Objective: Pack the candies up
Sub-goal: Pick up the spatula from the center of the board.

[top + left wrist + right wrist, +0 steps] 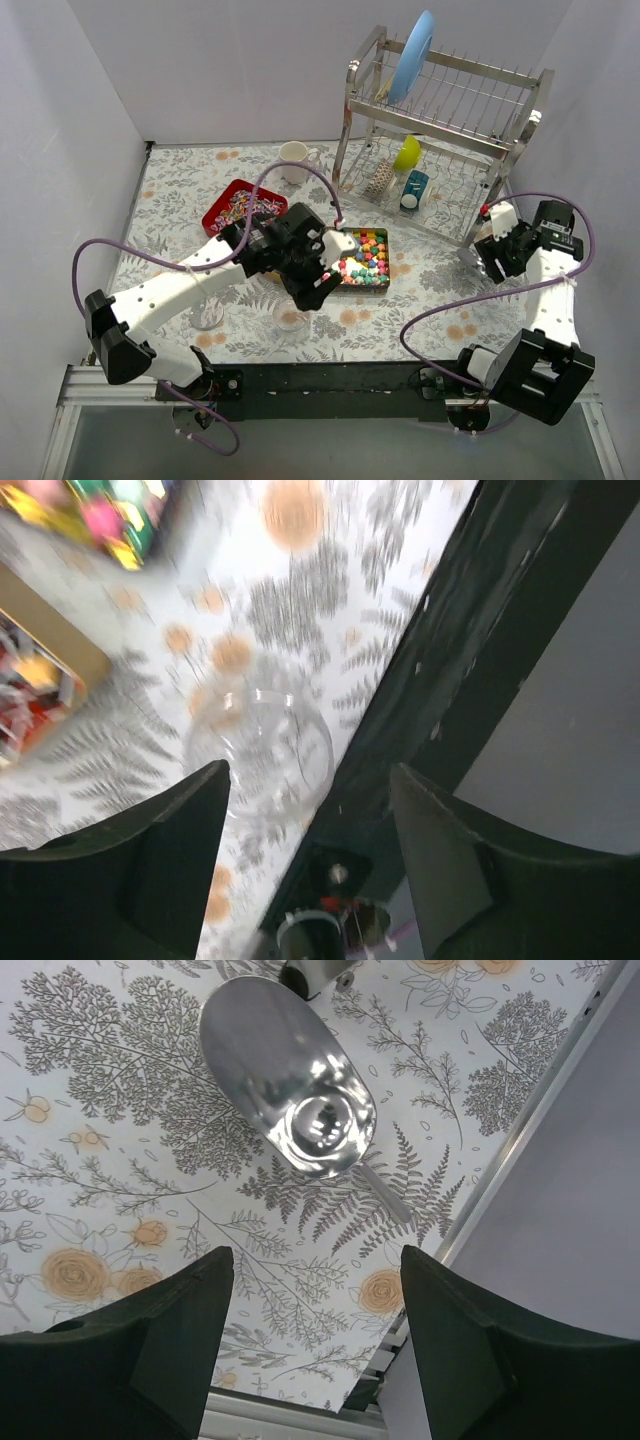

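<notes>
1. Nearest the lens in the left wrist view, the left hand (310,780) shows two dark fingers (170,860) spread wide and holding nothing.
2. Below that gap a clear glass vessel (262,745) stands upright on the fern-and-flower-print counter (300,590), close to the near edge and just beside the black rail (450,660) that carries the arms.
3. From above, the candies (368,258) show in two places. Bright star-like lumps fill a dark-rimmed tray (365,288) at mid-counter, just beside the left hand on its right. A mixed lot of wrapped pieces lies in a red tray (212,215) farther back and to the left.
4. In the left wrist view the candies are blurred patches of colour in two boxes, one at the top left and one at the left edge, well apart from the glass vessel.
5. The right hand (318,1260) also holds its fingers wide with nothing gripped, and hangs over the right side of the counter.
6. Ahead of it a shiny metal scoop (290,1080) lies on the counter, bowl facing up, its thin handle pointing toward the counter's edge. It touches neither finger.
7. At the back a steel dish rack (440,120) holds a blue plate (412,58) upright on its top tier, and a white mug (295,160) stands just to its left.
</notes>
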Tool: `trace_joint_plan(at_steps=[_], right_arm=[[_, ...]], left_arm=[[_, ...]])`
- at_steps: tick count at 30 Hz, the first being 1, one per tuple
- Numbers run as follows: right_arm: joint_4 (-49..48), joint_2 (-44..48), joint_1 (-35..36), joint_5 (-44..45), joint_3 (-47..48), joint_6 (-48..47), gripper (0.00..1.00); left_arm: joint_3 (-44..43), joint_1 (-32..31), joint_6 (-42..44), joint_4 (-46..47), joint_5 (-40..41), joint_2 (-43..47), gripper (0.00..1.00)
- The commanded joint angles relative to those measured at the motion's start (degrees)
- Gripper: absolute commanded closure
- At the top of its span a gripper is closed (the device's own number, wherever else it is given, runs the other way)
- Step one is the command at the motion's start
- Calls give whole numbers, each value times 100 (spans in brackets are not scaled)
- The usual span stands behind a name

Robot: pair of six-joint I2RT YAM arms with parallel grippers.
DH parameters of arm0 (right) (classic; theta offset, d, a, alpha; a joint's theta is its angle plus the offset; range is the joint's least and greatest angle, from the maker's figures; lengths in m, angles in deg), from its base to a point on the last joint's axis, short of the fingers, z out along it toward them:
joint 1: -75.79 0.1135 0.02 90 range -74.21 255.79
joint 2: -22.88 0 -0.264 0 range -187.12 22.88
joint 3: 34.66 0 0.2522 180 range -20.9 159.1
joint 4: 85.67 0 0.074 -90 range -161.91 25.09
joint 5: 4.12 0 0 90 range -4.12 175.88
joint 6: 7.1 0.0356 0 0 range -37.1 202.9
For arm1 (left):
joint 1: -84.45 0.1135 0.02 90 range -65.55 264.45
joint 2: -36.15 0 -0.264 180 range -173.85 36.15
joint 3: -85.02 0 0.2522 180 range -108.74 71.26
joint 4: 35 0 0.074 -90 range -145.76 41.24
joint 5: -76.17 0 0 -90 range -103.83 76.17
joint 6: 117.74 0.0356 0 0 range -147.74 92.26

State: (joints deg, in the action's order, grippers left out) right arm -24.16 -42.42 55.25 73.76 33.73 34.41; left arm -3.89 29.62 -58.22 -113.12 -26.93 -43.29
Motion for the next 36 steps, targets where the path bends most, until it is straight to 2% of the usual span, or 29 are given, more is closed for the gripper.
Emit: trace_joint_plan(at_steps=[1, 5, 6, 8, 12, 20, 25, 36], right_arm=[[-134, -176, -573, -447, 74, -1064, 25], [216, -745, -1180, -949, 328, -2136, 25], [392, -887, -1338, -1037, 407, -2678, 26], [639, -1220, -1427, -1178, 522, -2946, 28], [464, -1372, -1506, -1372, 409, -3482, 29], [-239, -1406, -1506, -1372, -391, -4765, 26], [-617, -1872, -1506, -1372, -270, -4696, 28], [-433, -2979, -1506, -1320, 460, -4766, 35]], left_arm=[[-1191, 297, 33, 467, -394, -80, 34], [-1642, 692, -2, 538, -746, -414, 32], [-1660, 762, 7, 564, -772, -458, 32], [-1486, 990, -2, 853, -790, -371, 32], [-1019, 1220, -46, 1513, -720, 51, 30], [-1010, 1448, 103, 1233, -650, -141, 32], [-1141, 1571, 112, 1119, -597, -335, 32], [-1264, 1607, 279, 1022, -456, -634, 33]])
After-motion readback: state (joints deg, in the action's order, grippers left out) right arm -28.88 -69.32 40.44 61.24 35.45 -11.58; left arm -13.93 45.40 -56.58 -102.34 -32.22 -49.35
